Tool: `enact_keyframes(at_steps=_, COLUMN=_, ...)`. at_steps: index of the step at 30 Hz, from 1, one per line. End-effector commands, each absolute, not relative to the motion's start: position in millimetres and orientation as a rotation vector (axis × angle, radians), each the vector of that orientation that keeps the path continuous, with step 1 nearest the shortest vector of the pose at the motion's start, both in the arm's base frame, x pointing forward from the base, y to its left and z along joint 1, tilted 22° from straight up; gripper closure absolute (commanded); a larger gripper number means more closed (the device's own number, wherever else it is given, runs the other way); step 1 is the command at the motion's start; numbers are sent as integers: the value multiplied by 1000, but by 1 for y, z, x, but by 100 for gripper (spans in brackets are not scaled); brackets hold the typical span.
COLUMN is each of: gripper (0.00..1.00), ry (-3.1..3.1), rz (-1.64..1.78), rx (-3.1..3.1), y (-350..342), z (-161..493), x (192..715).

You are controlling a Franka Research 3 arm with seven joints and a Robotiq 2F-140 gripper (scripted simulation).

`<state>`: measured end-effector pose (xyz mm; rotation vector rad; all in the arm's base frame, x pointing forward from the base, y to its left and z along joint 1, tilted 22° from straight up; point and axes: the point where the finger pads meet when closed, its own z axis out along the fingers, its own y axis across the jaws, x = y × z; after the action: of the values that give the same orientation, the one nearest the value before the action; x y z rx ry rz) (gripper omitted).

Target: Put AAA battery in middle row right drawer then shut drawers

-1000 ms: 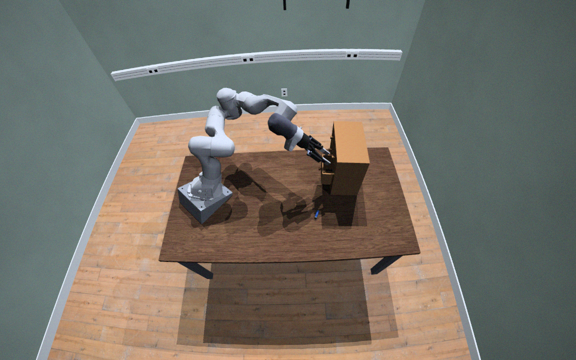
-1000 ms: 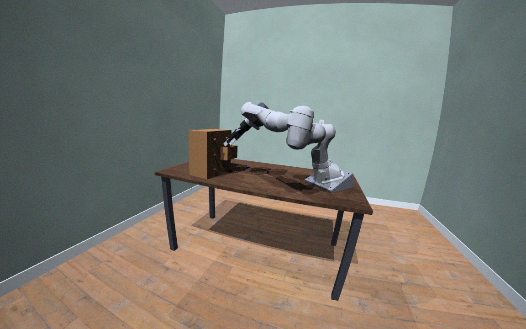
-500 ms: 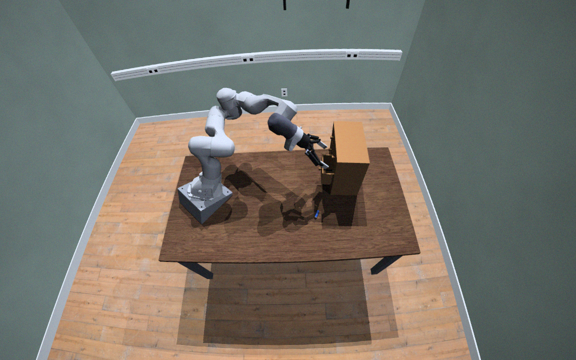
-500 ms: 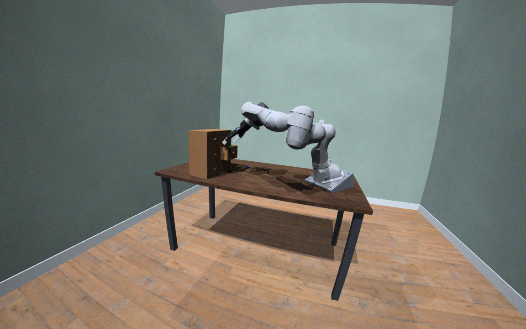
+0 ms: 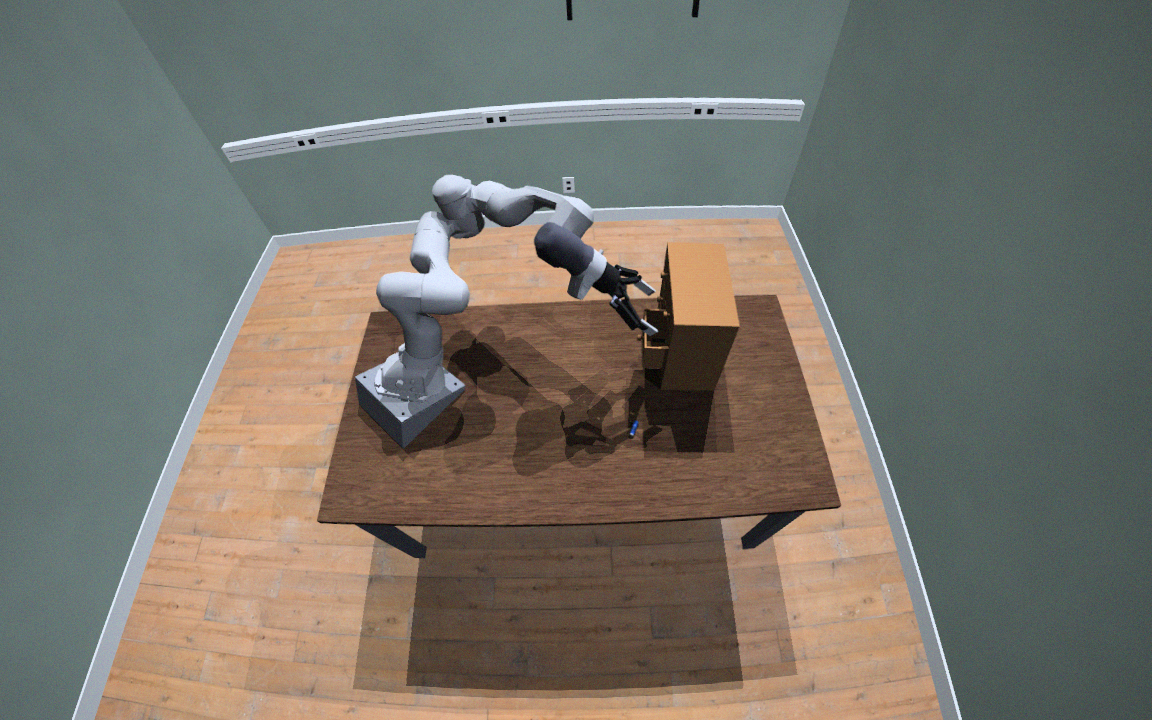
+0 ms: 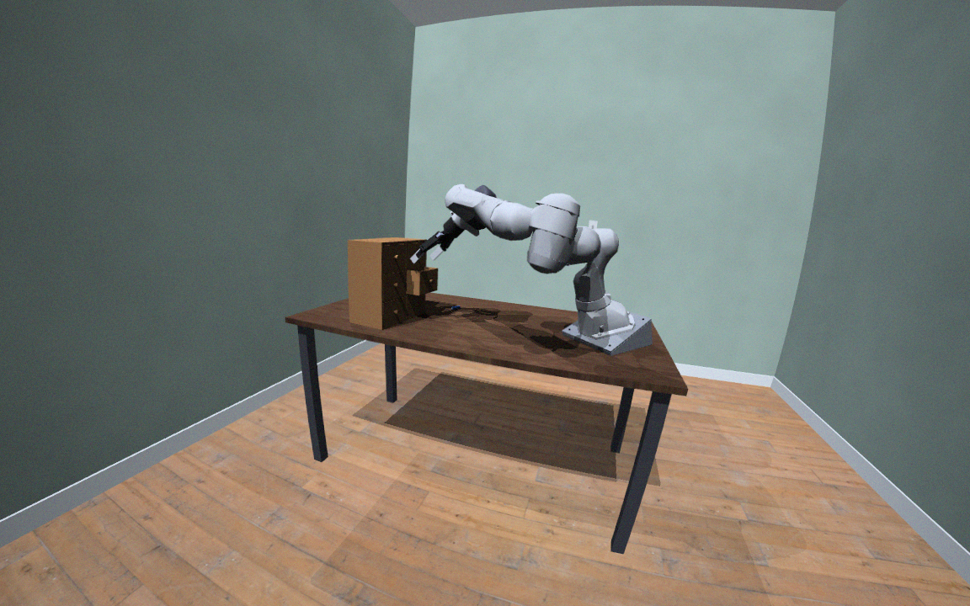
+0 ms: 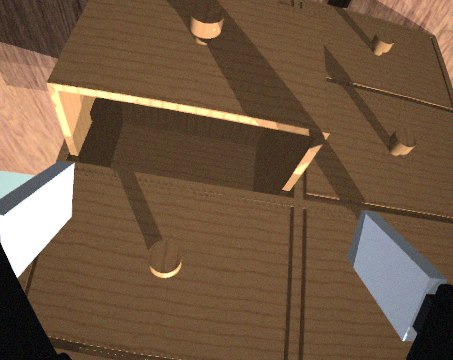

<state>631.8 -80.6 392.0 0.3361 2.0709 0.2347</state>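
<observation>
The brown wooden chest (image 5: 701, 358) (image 6: 365, 286) (image 7: 236, 300) stands upright on the table (image 5: 508, 488) (image 6: 503, 342). Its right middle-row drawer (image 5: 653, 357) (image 6: 416, 283) (image 7: 136, 60) is pulled out. The wrist view is turned over, so this drawer shows at upper left. Its inside is in deep shadow and I cannot make out the AAA battery there or anywhere else. My gripper (image 5: 651, 309) (image 6: 425, 257) (image 7: 217, 214) is wide open and empty, just above the open drawer and close to the chest front.
A small blue object (image 5: 633, 429) (image 6: 455, 307) lies on the table in front of the chest. The top right drawer's knob (image 7: 165, 260) shows between my fingers in the wrist view. The other drawers in view look shut.
</observation>
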Motion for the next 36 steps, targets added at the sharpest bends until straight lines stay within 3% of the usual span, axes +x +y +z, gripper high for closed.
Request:
enact_keyframes(at_steps=1, gripper=0, ry=2073, rz=240, rx=337, y=-79, z=392, x=630)
enact_keyframes(at_steps=12, gripper=0, ry=2073, rz=240, rx=337, y=-75, z=389, x=609)
enact_keyframes(at_steps=36, gripper=0, ry=2073, rz=240, rx=337, y=-51, z=368, x=492)
